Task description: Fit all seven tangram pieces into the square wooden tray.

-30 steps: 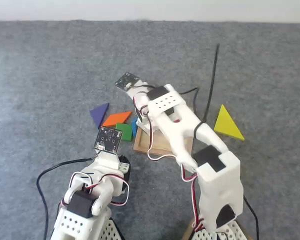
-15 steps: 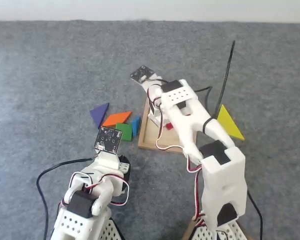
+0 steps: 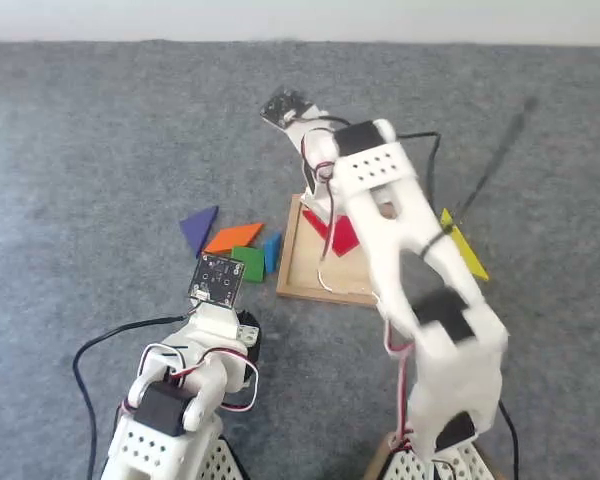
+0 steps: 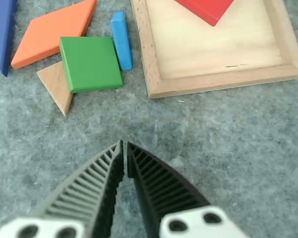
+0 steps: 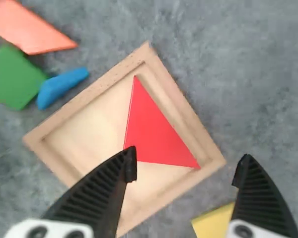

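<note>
Carpet (image 3: pixel 100 130); red triangle (image 5: pixel 151 136), hypotenuse along tray wall (image 5: pixel 181 109)

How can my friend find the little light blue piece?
Find the square wooden tray on the grey carpet. Between its rim and the green square lies the light blue piece. It looks like a thin sliver, paler than the dark blue triangle.
</note>
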Tool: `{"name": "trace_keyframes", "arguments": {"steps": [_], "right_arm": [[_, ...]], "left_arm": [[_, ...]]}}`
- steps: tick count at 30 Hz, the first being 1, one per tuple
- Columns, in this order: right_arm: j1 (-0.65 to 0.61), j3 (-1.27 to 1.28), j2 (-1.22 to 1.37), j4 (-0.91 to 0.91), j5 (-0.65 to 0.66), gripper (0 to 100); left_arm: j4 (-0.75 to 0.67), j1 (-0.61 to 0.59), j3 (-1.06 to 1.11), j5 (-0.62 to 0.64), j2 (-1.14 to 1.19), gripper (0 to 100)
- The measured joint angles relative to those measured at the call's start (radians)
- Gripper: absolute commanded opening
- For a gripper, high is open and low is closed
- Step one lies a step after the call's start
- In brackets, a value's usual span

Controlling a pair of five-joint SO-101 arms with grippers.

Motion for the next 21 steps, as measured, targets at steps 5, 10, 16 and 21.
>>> {"name": "trace_keyframes", "arguments": {"steps": [5, 10, 16, 21], "right_arm": [[-0.028, 0.292, -0.404, -0.094, 0.000, 31.4], [-0.018, 0.827, -0.704, -0.414, -0.023, 31.4], [-0.005, 1.143, -0.660, -0.652, -0.040, 31.0], [0.003, 1.140, -0.486, -0.700, -0.117, 22.9]], "left_arm": [[0.000, 0.000, 0.000, 0.000, 0.000, 1], [0.000, 0.000, 0.000, 0.000, 0.000, 1], [0.000, 0.000, 0.000, 0.000, 0.000, 1], [0.000, 0.000, 0.000, 0.000, 0.000, 1]]}}
